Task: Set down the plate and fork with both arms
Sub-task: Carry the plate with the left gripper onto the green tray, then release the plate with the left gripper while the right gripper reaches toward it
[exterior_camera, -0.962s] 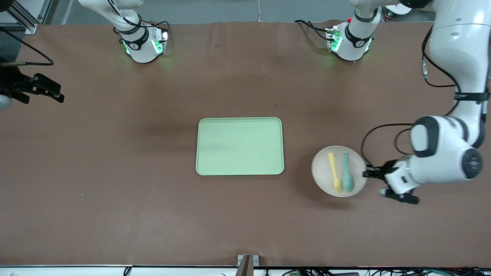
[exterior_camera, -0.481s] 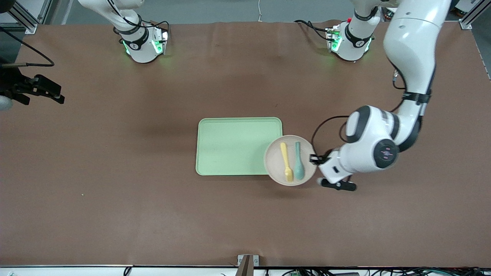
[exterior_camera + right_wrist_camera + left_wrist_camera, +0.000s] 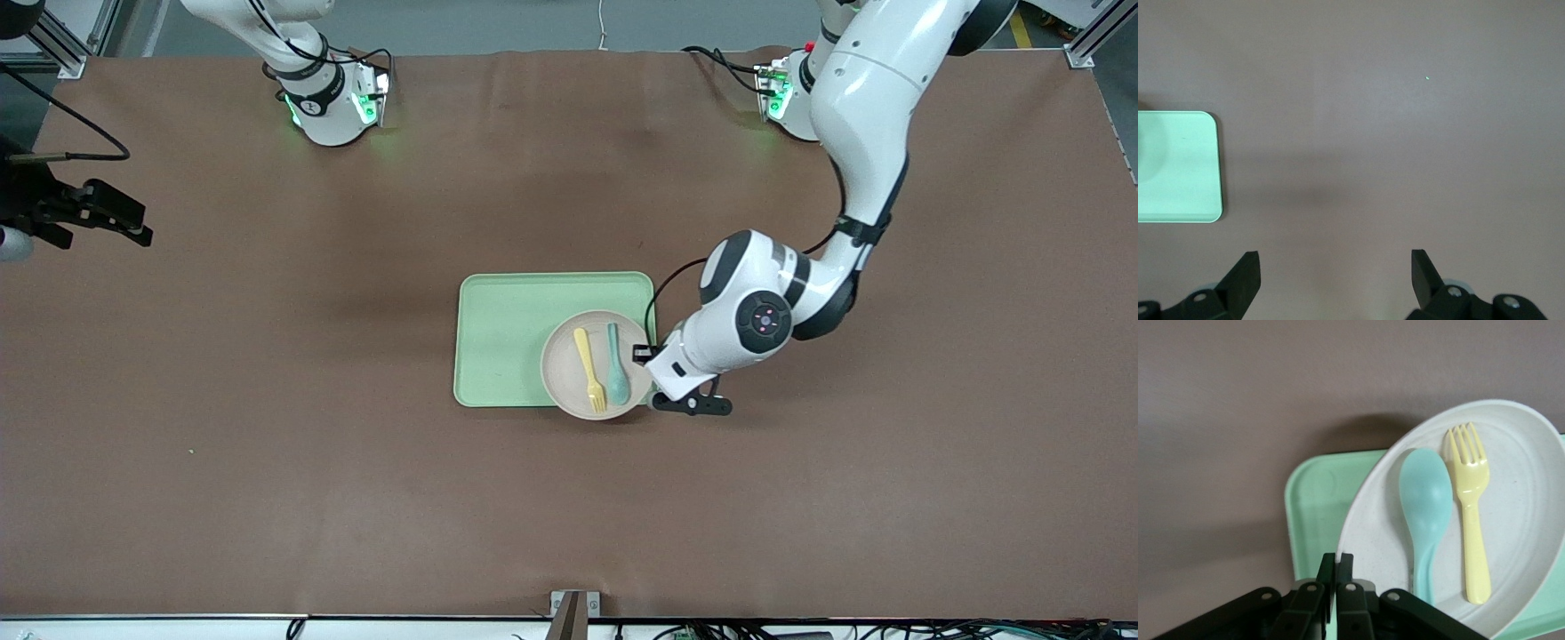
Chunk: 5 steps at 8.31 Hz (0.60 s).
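Left gripper pinches the plate rim at 3 o'clock over the tray; lower it level so fork stays. Right gripper waits, spread wide.

The left arm's black two-finger gripper, clamped on the rim of the round beige plastic plate, swung from the right edge of the front view toward frame centre. The plate travelled with it, from bare brown table at lower right to overlapping the lower-right corner of the rectangular light-green tray. The pale-yellow plastic fork and teal-blue plastic spoon rode along on the plate.
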Motion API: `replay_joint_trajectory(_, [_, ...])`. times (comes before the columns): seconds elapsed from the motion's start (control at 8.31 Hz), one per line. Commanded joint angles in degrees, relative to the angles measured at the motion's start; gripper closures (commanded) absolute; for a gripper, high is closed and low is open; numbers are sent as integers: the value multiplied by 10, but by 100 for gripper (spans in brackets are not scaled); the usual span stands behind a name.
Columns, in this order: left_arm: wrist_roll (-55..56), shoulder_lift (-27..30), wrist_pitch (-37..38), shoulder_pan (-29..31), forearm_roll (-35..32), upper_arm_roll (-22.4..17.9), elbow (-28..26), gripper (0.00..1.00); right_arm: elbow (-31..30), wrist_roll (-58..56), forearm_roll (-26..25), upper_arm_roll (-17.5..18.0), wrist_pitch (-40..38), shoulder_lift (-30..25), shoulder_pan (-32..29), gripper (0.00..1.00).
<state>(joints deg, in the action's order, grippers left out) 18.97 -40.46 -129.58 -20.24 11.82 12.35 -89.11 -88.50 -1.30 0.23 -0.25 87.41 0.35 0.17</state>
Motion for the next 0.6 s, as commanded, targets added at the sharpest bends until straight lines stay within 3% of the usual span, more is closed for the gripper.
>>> replay_joint_trajectory(0.0, [-4, 7, -15, 7, 30, 14, -23, 100, -16, 8, 6, 1, 21, -3, 8, 0])
replay_joint_trajectory(0.48, [-10, -14, -30, 7, 45, 21, -33, 100, -25, 10, 7, 1, 28, 4, 21, 0])
